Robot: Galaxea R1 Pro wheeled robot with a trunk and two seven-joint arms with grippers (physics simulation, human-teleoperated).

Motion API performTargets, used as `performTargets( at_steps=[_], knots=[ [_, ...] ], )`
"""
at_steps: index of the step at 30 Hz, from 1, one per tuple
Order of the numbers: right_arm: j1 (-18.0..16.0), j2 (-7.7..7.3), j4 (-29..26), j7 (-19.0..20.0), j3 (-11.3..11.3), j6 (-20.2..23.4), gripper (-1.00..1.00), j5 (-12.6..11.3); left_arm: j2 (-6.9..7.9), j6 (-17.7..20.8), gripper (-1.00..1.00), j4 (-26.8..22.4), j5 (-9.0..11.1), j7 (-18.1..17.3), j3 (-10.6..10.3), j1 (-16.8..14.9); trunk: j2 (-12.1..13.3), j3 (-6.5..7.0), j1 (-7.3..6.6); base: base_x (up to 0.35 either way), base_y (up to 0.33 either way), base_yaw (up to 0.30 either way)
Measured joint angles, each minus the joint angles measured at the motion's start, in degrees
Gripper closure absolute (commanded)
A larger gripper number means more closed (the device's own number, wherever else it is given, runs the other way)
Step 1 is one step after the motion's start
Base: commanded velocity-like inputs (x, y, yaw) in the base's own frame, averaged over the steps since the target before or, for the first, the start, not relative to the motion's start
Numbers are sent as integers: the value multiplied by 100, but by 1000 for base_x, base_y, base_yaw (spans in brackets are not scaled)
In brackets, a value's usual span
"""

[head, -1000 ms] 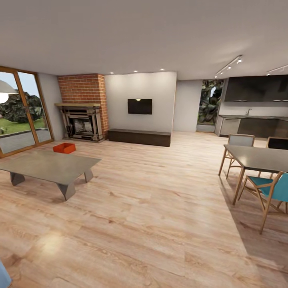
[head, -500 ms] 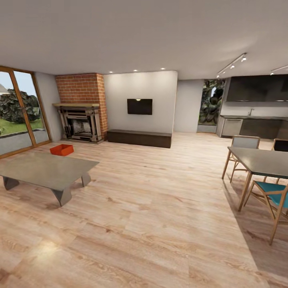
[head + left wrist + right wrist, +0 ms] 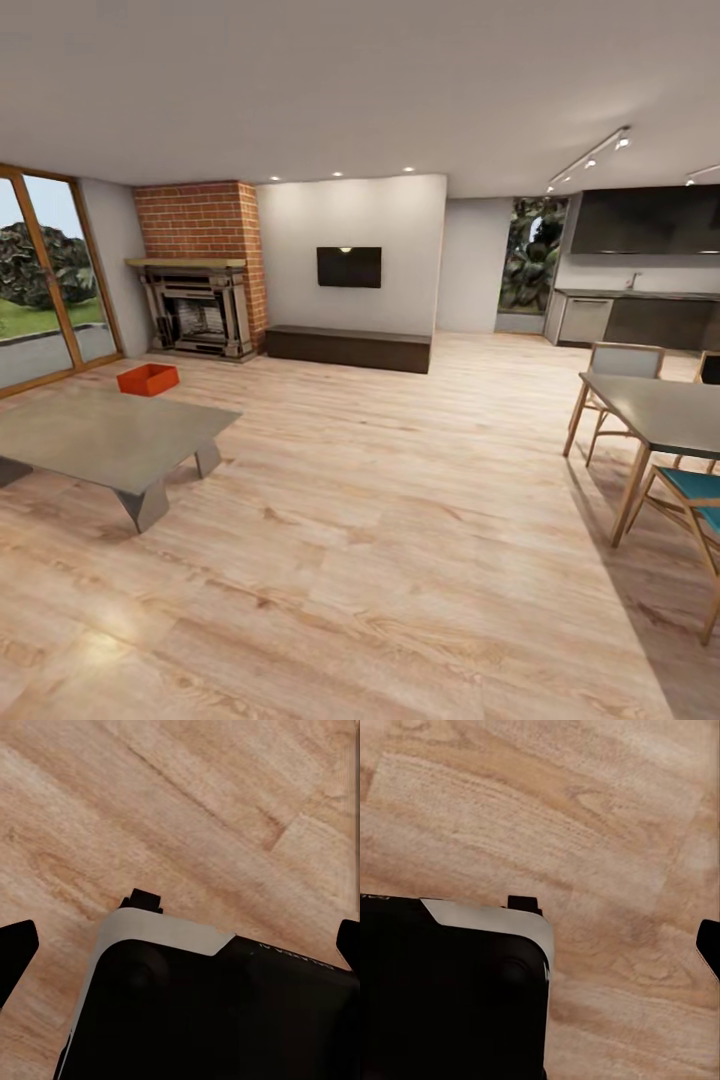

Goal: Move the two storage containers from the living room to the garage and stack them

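Note:
One orange-red storage container (image 3: pixel 147 379) sits on the living room's light wood floor, at the far left in the head view. It lies beyond the low grey coffee table (image 3: pixel 100 436) and in front of the brick fireplace (image 3: pixel 198 268). My left gripper (image 3: pixel 180 945) hangs open over bare planks above the robot's dark base (image 3: pixel 217 1012), one dark fingertip (image 3: pixel 15 951) at each picture edge. My right gripper (image 3: pixel 540 945) is also spread wide over the planks, with one fingertip (image 3: pixel 709 947) showing and the other lost against the dark base. Neither holds anything.
A wall TV (image 3: pixel 349 267) hangs above a long dark bench (image 3: pixel 348 347). A dining table (image 3: pixel 665 412) with wooden chairs (image 3: pixel 690 500) stands at the right, and a dark kitchen counter (image 3: pixel 640 318) behind it. Glass doors (image 3: pixel 40 285) line the left wall. Wide open floor lies ahead.
The whole head view has shifted: the camera has moved forward into the room, so the coffee table and container slid left and the dining table slid right. Nothing in the room moved.

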Motion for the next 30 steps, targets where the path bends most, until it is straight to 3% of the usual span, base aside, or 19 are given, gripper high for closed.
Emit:
performTargets(
  at_steps=[30],
  knots=[
    [1, 8, -1, -8, 0, 12, -100, 3, 0, 6, -100, 0, 3, 1, -3, 0, 0, 0, 0, 323, 0, 0]
  ],
)
